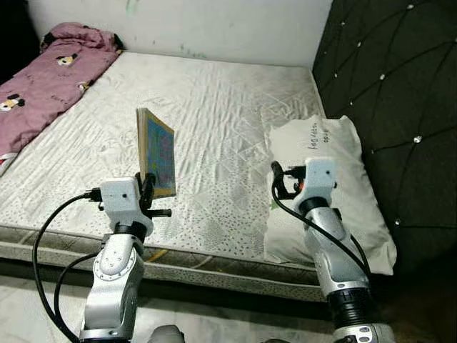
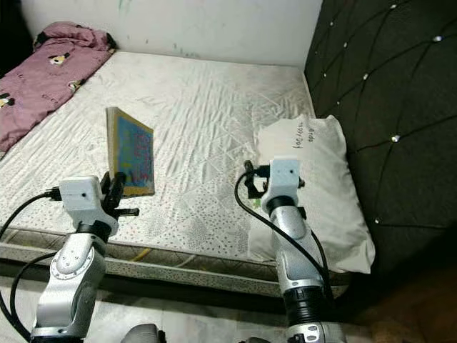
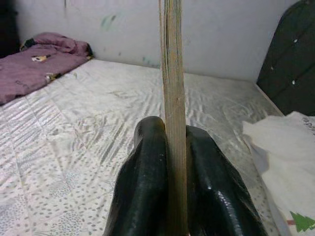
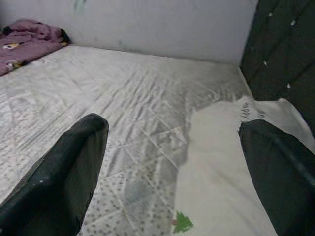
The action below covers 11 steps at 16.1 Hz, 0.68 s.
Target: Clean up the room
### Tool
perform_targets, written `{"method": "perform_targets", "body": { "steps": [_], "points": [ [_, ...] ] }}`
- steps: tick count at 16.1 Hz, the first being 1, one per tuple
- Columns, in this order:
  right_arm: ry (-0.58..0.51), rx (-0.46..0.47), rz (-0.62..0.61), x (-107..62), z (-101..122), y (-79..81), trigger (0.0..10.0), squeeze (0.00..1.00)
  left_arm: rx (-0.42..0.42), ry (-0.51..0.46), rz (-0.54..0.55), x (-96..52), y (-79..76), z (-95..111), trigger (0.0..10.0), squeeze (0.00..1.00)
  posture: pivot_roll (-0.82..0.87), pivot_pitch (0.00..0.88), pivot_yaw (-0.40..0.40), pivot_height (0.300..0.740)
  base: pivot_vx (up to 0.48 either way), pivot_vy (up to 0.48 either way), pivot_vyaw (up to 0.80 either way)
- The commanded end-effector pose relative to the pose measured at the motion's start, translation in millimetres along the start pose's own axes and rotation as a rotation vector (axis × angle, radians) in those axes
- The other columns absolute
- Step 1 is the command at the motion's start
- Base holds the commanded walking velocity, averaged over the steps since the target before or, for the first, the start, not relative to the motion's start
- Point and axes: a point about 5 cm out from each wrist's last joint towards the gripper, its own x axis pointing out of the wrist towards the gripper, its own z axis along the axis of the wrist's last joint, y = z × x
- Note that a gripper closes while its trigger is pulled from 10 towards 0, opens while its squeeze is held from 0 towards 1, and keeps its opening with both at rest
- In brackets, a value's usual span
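Note:
A thin book (image 1: 158, 152) with a blue patterned cover stands upright on edge above the white mattress (image 1: 214, 107). My left gripper (image 1: 148, 187) is shut on the book's lower edge; in the left wrist view the black fingers (image 3: 147, 191) clamp its pale page edge (image 3: 172, 88). My right gripper (image 1: 277, 179) is held open over the mattress beside a white pillow (image 1: 321, 153), its fingers (image 4: 69, 172) wide apart with nothing between them.
A pink cartoon-print blanket (image 1: 50, 71) lies bunched at the mattress's far left. A dark tufted headboard (image 1: 393, 78) rises on the right, behind the pillow. The near mattress edge (image 1: 214, 268) runs across below my arms, with floor beneath.

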Motion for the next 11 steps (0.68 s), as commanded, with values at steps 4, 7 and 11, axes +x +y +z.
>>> {"method": "perform_targets", "body": {
  "steps": [4, 7, 11],
  "points": [
    [-0.007, 0.023, -0.016, -4.6, 6, 1.4, 10.0, 0.0, -0.032, -0.057, -0.053, 3.2, -11.8, 14, 10.0, 0.0, 0.1, 0.0, -0.024, 0.74, 0.0, 0.0, 0.0],
    [0.023, 0.01, 0.004, -12.2, -2, 2.5, 10.0, 0.0, -0.026, -0.039, -0.043, -3.3, -6.3, 6, 10.0, 0.0, 0.09, 0.0, -0.052, 0.74, 0.0, 0.0, 0.0],
    [0.027, -0.009, 0.005, -8.0, -1, -0.4, 10.0, 0.0, -0.032, -0.049, -0.048, 2.9, -9.9, 8, 10.0, 0.0, 0.09, 0.0, -0.042, 0.74, 0.242, 0.0, 0.0]
  ]
}}
